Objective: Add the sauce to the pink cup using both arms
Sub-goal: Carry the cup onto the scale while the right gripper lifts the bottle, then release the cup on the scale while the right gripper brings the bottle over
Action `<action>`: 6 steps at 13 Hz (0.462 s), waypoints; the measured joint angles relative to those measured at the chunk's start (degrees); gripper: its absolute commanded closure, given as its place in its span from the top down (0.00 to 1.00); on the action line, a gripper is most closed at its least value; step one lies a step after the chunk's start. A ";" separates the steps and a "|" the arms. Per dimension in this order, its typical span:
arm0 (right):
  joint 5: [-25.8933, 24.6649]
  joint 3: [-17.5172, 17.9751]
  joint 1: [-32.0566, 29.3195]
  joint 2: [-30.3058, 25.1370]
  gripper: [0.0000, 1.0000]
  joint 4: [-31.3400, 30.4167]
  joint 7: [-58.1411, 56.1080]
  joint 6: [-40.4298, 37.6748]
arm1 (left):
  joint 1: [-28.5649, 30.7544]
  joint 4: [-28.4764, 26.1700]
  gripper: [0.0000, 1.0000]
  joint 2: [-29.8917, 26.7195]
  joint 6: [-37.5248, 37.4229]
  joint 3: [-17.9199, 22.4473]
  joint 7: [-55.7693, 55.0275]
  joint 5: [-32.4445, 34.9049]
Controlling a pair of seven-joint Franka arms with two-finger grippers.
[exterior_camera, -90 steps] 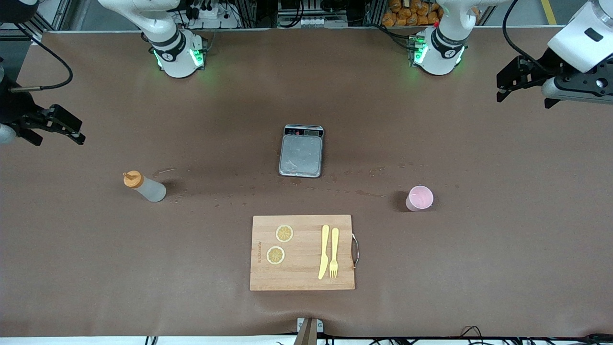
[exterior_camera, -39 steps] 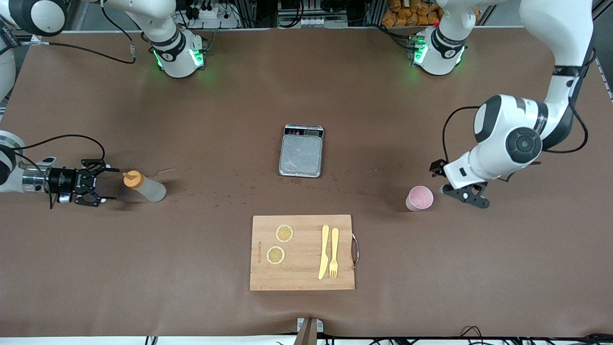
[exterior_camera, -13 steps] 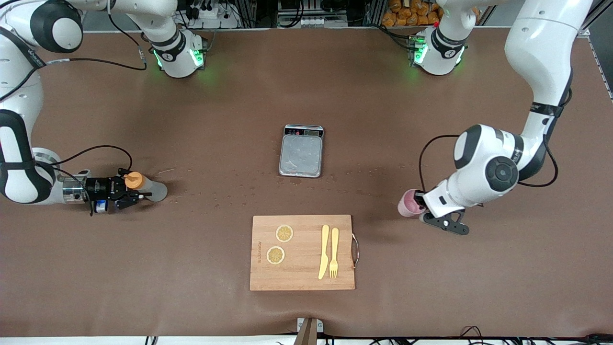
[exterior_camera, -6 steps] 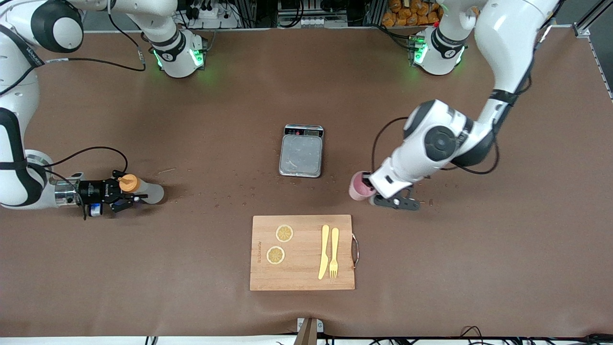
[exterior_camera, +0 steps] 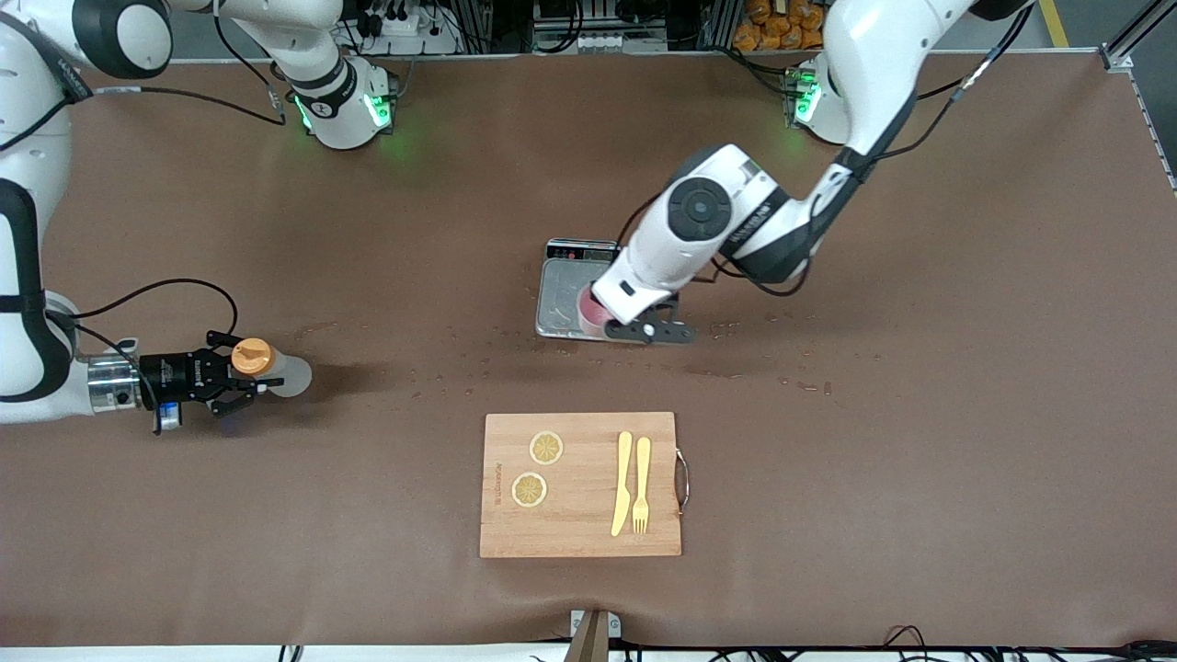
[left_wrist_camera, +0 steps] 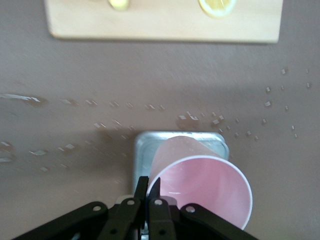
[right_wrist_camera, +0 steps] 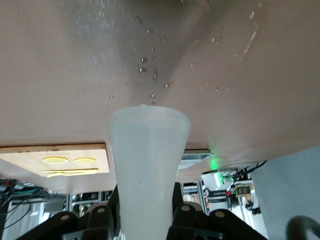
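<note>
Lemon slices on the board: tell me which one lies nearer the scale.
The lemon slice lying farther from the front camera; the other slice lies nearer the camera on the cutting board, so farther from the scale.

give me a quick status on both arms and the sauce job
Left gripper shut on cup rim, over scale. Right gripper shut on sauce bottle, at right arm's end. No pour yet, path clear.

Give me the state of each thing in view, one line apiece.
pink cup: held by its rim, over the scale, looks empty
left gripper: shut on the cup's rim
sauce bottle: capped, held near the cap
right gripper: shut on the bottle
scale: on the table, display unreadable
cutting board: flat, carrying lemon slices, knife, fork
</note>
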 measured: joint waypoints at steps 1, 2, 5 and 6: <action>-1.11 -0.01 0.71 -1.07 0.25 0.02 1.11 0.38 | -1.43 0.75 0.00 1.13 0.15 0.08 -0.97 0.00; -2.19 -0.01 1.28 -1.99 0.25 0.03 2.09 0.77 | -2.58 1.67 0.00 2.32 0.22 0.15 -1.46 0.00; -5.87 -0.02 3.41 -3.91 0.25 0.06 4.34 1.47 | -4.90 3.67 0.00 5.61 0.26 0.32 -1.77 0.01; -6.89 -0.02 4.23 -4.35 0.25 0.07 5.11 1.90 | -5.15 3.71 0.00 6.15 0.26 0.32 -1.77 0.22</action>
